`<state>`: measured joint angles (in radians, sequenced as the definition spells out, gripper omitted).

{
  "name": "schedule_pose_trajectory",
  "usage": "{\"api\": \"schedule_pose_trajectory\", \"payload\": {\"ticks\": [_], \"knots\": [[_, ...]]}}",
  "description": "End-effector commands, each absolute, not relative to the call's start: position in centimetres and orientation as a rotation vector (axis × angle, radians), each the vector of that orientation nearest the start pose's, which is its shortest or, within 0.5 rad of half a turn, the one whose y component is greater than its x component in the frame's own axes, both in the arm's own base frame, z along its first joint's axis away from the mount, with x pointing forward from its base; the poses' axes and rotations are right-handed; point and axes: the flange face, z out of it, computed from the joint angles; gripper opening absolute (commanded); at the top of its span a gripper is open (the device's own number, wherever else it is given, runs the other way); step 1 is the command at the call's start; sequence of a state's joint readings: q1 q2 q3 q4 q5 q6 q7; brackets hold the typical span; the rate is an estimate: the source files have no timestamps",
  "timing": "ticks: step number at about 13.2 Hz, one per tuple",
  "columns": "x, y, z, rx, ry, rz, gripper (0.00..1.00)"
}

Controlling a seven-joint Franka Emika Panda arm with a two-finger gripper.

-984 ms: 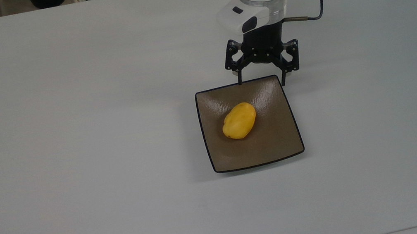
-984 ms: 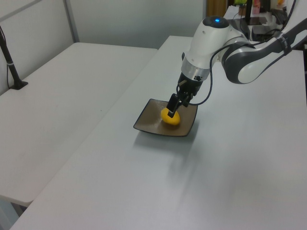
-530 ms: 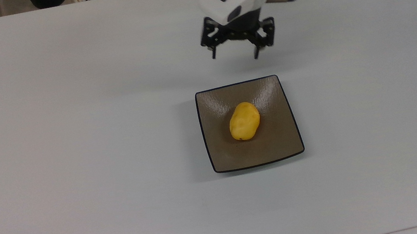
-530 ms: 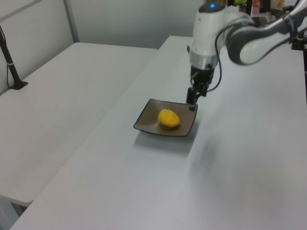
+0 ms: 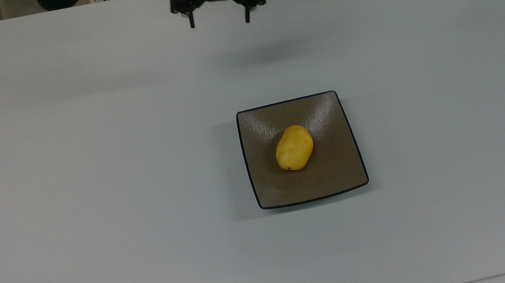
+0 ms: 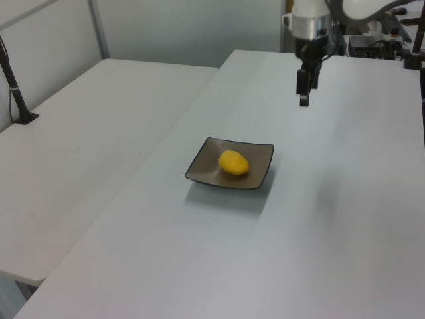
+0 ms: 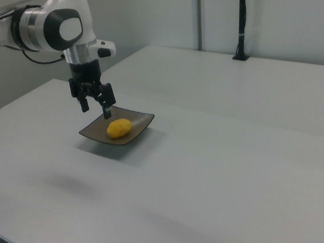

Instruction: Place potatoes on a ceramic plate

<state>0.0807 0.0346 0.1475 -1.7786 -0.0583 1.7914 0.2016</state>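
One bright-yellow potato [image 5: 294,147] [image 6: 234,163] [image 7: 119,128] lies in the middle of the square brown ceramic plate [image 5: 333,174] [image 6: 201,167] [image 7: 141,124] on the white table. My gripper [image 5: 219,19] [image 6: 305,95] [image 7: 96,111] hangs open and empty high above the table, far beyond the plate's back edge and toward the top view's left. Nothing sits between its black fingers [image 5: 246,12].
The white table [image 5: 87,188] stretches wide around the plate. A second white table [image 6: 86,133] stands beside it at the left view's left. A black post [image 6: 14,93] [image 7: 240,25] is clamped at that table's edge. Dark clutter lines the far edge in the top view.
My gripper has risen from just behind the plate and drawn back toward the top view's upper left, staying open. The potato rocked slightly and settled on the plate.
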Motion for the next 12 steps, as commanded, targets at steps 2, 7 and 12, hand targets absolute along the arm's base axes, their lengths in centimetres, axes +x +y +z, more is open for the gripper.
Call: {"api": "schedule_pose_trajectory", "payload": {"ticks": [2,7,12], "knots": [[54.6,7.2,53.9,-3.142,0.047,-0.007,1.00],[55.8,2.7,53.4,-3.114,0.138,-0.088,1.00],[55.9,1.9,53.1,-3.120,0.075,-0.073,1.00]]}}
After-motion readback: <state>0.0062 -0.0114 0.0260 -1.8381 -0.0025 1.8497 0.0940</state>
